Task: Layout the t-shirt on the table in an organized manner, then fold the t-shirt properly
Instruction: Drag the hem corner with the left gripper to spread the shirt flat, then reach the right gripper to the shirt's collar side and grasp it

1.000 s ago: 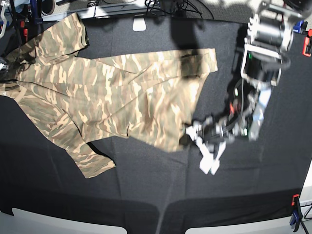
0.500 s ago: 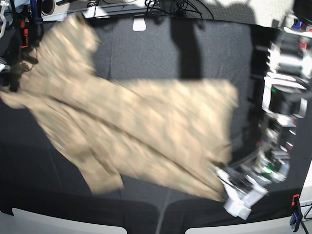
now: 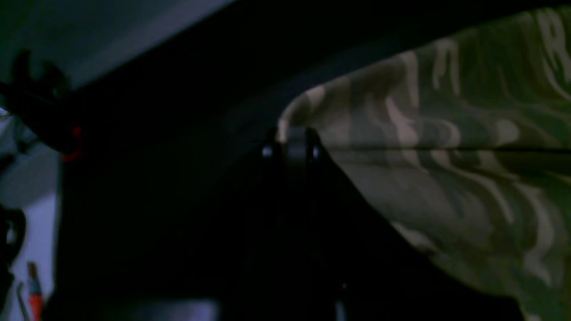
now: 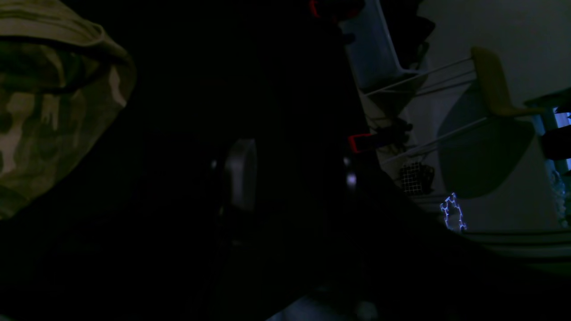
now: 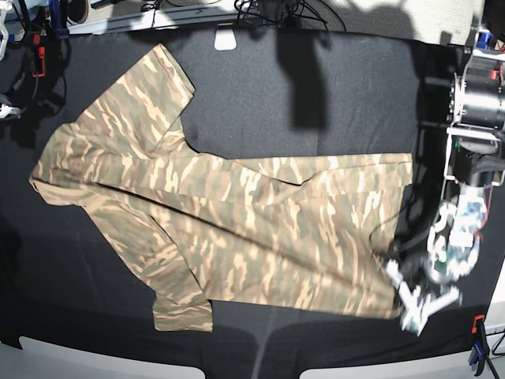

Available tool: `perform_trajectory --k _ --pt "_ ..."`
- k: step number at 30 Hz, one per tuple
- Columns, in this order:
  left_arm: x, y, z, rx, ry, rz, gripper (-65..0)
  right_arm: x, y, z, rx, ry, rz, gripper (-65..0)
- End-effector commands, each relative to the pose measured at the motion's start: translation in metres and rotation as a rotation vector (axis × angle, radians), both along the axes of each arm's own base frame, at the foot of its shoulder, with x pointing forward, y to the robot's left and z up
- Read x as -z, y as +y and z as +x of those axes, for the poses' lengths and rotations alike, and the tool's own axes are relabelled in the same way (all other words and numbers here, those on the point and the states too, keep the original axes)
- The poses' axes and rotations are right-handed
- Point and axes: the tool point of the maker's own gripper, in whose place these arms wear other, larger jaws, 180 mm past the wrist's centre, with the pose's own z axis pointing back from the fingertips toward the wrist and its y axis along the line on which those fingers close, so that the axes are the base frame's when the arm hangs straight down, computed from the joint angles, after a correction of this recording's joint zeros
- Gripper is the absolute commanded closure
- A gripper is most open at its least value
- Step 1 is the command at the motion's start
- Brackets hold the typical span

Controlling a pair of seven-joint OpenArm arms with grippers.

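A: Well, which step is this?

B: Laying out, I'd judge. The left gripper [image 5: 416, 304] is pinched tight on the t-shirt [image 5: 237, 229] at its near hem corner, and the cloth runs away from it across the desk [image 5: 331, 87], flat but skewed.

A: Next move?

B: Probably letting go, then squaring the far sleeves and the diagonal crease before any fold.

A: And the other gripper?

B: The right gripper [image 4: 285, 178] stands apart-jawed and empty, the shirt's collar end well below it.

A: Count?

B: One shirt, two grippers.
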Motion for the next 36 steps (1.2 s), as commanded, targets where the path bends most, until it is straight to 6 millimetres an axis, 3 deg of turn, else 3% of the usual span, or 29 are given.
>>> perform_trajectory --k 1,7,13,20,21,23,24,29,36 --pt "-0.037 0.009 0.02 -0.014 -0.096 -0.005 0.0 -0.019 -0.004 0.007 -0.013 -0.036 -0.05 -23.7" --pt "-0.047 0.039 0.034 -0.124 -0.117 0.008 0.0 -0.019 -0.004 0.007 -0.013 -0.036 -0.05 -23.7" --pt "-0.074 0.043 0.049 -0.134 -0.156 0.003 0.0 -0.019 -0.004 0.007 -0.012 -0.035 -0.05 -23.7" --pt "-0.062 0.043 0.043 -0.134 -0.135 0.004 0.0 -0.019 -0.004 0.008 -0.015 -0.04 -0.051 -23.7" --pt "-0.059 0.043 0.042 -0.135 -0.128 0.005 -2.5 -0.021 -0.003 0.01 -0.022 -0.05 -0.054 -23.7" --pt "-0.058 0.044 0.041 -0.137 -0.123 0.006 -18.0 -0.021 -0.001 0.012 -0.03 -0.063 -0.044 -23.7" --pt "-0.057 0.044 0.041 -0.139 -0.119 0.007 -22.2 -0.02 0.001 0.013 -0.033 -0.075 -0.019 -23.7" --pt "-0.054 0.045 0.04 -0.158 -0.095 -0.016 -23.2 -0.021 0.026 0.042 -0.127 -0.158 0.131 -23.7" --pt "-0.048 0.044 0.039 -0.22 -0.056 -0.155 -23.2 -0.033 0.094 0.115 -0.379 -0.247 0.278 -23.6"
